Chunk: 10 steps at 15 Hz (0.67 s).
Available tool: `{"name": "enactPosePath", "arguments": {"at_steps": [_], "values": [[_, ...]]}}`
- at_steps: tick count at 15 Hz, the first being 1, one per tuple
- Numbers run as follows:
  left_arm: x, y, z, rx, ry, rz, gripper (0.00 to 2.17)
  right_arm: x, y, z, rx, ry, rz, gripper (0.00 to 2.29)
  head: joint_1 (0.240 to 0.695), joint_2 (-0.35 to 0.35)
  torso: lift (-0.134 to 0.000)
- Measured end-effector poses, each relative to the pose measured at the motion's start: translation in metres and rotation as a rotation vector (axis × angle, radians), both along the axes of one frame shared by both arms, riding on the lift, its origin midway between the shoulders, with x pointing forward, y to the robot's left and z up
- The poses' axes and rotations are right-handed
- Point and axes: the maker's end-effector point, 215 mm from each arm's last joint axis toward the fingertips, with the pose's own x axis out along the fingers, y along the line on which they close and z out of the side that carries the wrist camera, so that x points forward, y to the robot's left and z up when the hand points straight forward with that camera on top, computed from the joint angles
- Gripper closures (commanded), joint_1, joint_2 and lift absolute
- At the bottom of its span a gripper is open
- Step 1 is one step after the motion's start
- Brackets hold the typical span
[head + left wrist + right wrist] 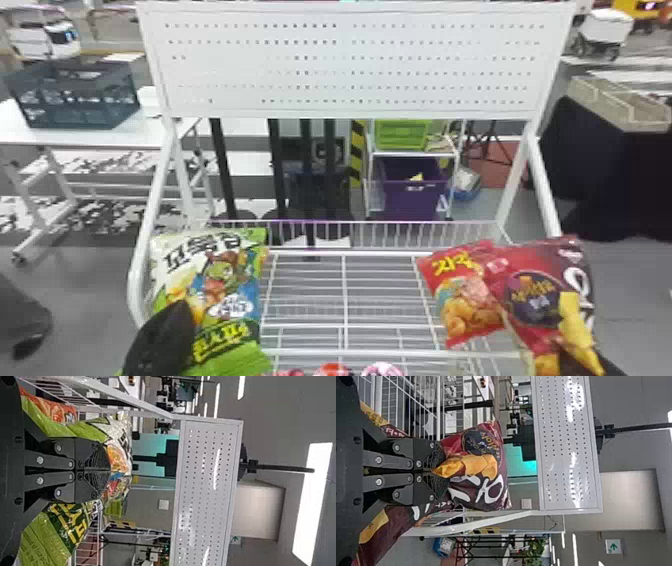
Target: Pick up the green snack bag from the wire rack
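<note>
fingers of the left gripper [109, 470] are closed together on the green, white and blue printed snack bag [227, 285], with the glossy film bunched and creased around their tips. the bag is at the left side of the white wire rack [344, 300], printed face towards the head, its bright green end hanging low beside the black fingers. i cannot tell whether its far side touches the wires or is free of them.

the right gripper [442, 472] is closed too, pinching the dark maroon snack bag [535, 295] at the rack's right side, next to the small bright red snack bag [467, 295].

the step in hand, as i judge it, is lifting the green bag clear, with the grasp made and the carry left to do. raise it straight up first, slowly, so the loose lower end can swing free of the front wires before any sideways move. hold the pinch firm but no tighter: the film is slick and puffed with air, so too little grip may let it slide and too much may crush what is inside. the sloping white side tube is close by, so draw the bag inward a little if it brushes. the right arm had best keep quiet meanwhile.
</note>
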Motion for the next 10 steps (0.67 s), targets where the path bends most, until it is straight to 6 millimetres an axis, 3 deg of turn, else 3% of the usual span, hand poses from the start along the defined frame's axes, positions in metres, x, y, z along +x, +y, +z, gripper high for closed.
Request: {"name": "enactPosePath", "arguments": {"at_steps": [10], "values": [[-0.0003,0.0018,-0.0003,0.002,0.000,0.003,2.14,-0.0002,0.0003,0.0010,0.001,-0.001,0.000,2.18,0.499,0.000,0.000]]}}
